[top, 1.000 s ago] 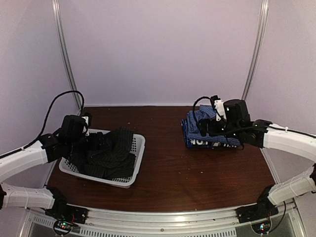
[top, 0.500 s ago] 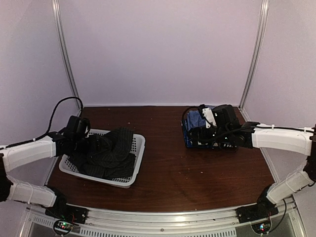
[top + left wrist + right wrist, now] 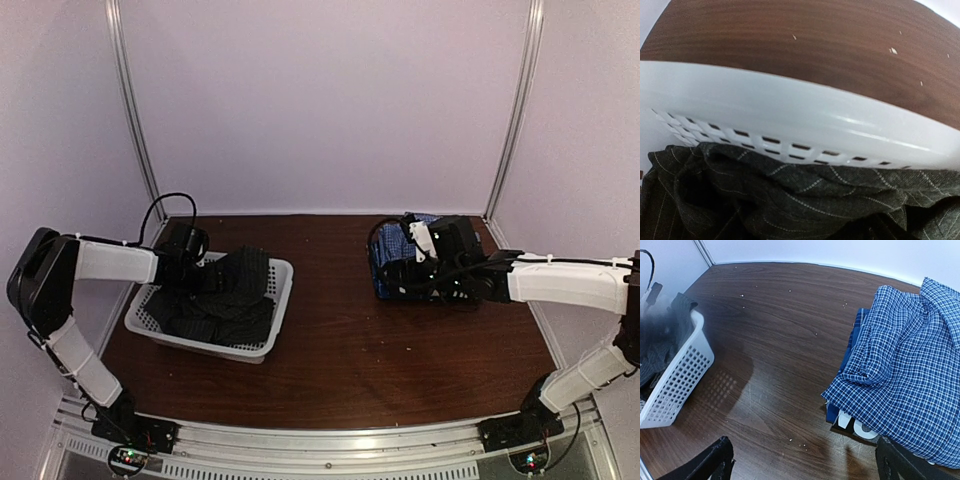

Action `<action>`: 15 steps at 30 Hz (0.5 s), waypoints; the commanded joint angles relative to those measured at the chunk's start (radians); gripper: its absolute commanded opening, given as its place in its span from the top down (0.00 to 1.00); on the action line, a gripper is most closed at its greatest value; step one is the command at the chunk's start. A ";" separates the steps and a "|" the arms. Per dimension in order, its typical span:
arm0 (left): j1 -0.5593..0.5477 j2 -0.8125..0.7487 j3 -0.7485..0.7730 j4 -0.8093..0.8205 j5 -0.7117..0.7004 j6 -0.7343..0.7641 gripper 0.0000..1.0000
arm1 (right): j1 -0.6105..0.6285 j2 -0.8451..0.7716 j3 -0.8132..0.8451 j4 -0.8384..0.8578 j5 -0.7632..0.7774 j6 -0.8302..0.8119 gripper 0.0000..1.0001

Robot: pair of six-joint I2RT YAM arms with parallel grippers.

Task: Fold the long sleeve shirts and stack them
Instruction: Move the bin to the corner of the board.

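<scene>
The black pinstriped shirt (image 3: 225, 300) lies crumpled in the white mesh basket (image 3: 275, 310). The left wrist view shows its cloth (image 3: 790, 200) close up under the basket rim (image 3: 790, 110). My left gripper (image 3: 197, 268) is at the basket's back left, down against the black cloth; its fingers do not show. A folded blue-white checked shirt (image 3: 905, 365) lies on a navy shirt with white lettering (image 3: 852, 422) at the back right (image 3: 392, 245). My right gripper (image 3: 805, 470) is open and empty, over the table just left of that stack.
The basket (image 3: 680, 375) with the black cloth (image 3: 660, 340) stands at the table's left. Bare brown tabletop (image 3: 340, 340) lies between basket and stack. Pale walls and metal posts (image 3: 135, 120) enclose the back and sides.
My left arm has swung back and up, and its gripper has moved to the basket's back left; the basket has shifted slightly. My right gripper came left off the stack, then stayed.
</scene>
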State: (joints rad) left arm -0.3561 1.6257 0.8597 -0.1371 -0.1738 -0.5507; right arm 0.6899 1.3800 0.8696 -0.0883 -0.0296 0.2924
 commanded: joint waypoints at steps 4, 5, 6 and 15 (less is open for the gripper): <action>0.132 0.222 0.234 0.105 0.024 0.043 0.22 | 0.009 0.016 0.003 0.002 0.025 0.001 0.00; 0.146 0.259 0.274 0.107 0.027 0.047 0.23 | 0.009 0.021 0.004 0.001 0.036 0.002 0.00; 0.159 0.296 0.317 0.108 0.030 0.061 0.23 | 0.009 0.025 0.008 0.000 0.049 0.002 0.00; 0.335 0.605 0.785 -0.052 0.160 0.167 0.25 | 0.008 0.049 0.048 -0.049 0.123 -0.009 0.00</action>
State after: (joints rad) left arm -0.1074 2.1460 1.4990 -0.1112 -0.0895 -0.4572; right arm 0.6903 1.4220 0.8806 -0.1139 0.0292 0.2913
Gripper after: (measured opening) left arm 0.751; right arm 0.996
